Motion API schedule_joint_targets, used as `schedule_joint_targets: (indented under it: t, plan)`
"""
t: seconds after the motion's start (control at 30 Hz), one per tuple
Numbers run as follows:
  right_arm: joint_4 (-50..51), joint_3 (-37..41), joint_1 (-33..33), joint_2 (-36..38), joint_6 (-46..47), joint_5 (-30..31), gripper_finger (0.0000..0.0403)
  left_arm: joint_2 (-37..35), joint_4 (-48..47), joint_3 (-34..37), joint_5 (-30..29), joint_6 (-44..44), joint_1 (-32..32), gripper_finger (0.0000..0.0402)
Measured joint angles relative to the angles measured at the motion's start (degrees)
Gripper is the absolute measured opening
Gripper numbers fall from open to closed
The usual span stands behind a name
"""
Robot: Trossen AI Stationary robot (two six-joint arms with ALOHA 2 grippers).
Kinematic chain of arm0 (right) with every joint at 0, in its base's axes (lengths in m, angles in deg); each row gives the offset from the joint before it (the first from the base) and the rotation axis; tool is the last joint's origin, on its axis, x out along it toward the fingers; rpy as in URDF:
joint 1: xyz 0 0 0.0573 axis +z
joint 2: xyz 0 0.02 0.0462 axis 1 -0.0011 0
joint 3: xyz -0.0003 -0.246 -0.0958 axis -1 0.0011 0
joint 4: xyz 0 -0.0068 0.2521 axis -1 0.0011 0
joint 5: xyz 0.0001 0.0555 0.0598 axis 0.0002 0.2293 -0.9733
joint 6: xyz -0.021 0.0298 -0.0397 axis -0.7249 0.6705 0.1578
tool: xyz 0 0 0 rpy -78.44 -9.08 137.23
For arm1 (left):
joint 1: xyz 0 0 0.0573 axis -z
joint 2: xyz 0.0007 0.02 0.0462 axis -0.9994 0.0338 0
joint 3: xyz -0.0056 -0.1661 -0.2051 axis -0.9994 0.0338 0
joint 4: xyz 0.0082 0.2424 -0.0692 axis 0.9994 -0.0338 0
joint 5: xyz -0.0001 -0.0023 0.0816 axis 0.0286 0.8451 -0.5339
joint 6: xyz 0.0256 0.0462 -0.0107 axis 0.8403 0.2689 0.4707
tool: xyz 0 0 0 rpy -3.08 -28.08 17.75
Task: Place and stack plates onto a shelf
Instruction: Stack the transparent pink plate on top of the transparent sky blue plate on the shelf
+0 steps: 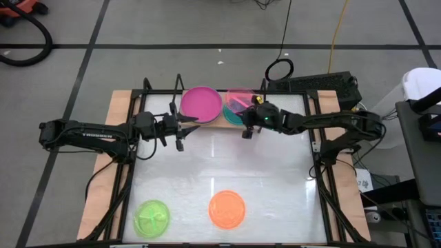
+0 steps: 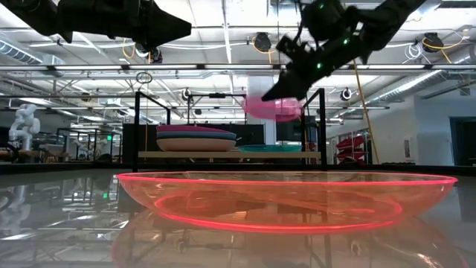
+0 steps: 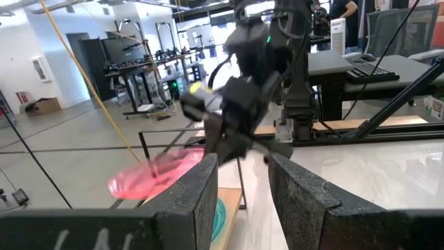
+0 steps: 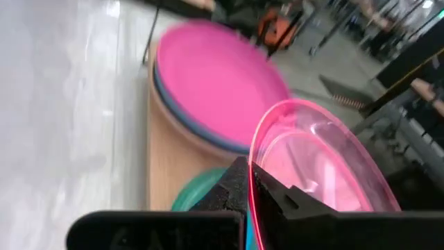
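Observation:
My right gripper (image 1: 247, 118) is shut on a translucent pink plate (image 1: 239, 100), held in the air over a teal plate (image 1: 231, 115) that lies on the light-wood shelf (image 2: 230, 155) at the table's far edge. Left of the teal plate, a magenta plate (image 1: 201, 102) tops a stack of blue and pale plates (image 2: 195, 138) on the same board. My left gripper (image 1: 180, 127) hovers open just in front of that stack, touching nothing. An orange plate (image 1: 227, 209) and a lime green plate (image 1: 151, 217) lie flat on the table near its near edge. My right gripper pinches the pink plate's near rim (image 4: 252, 182) between its two fingers. The fingers come from the table's right side, slanting down toward the left. The plate is lifted clear and tilted, sticking out beyond the fingers above the teal plate (image 4: 198, 191).
Thin black frame uprights (image 2: 321, 123) stand at the shelf's ends. The glossy white tabletop (image 1: 220, 165) lies bare between the shelf and the two near plates. In the low view the orange plate (image 2: 286, 201) fills the foreground. Room equipment shows beyond the table.

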Motion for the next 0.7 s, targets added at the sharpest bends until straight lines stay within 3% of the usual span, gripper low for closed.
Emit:
schedule_joint_targets:
  t: [0.27,0.7]
  plan:
    - [1.42,0.04,-0.02,-5.69,0.82,0.03,0.0000,0.00,-0.15,0.00,0.00,0.00,0.00,0.0136]
    - [3.60,0.09,-0.02,-6.48,1.89,0.07,0.0003,0.01,0.03,0.00,0.02,-0.32,0.28,0.0136]
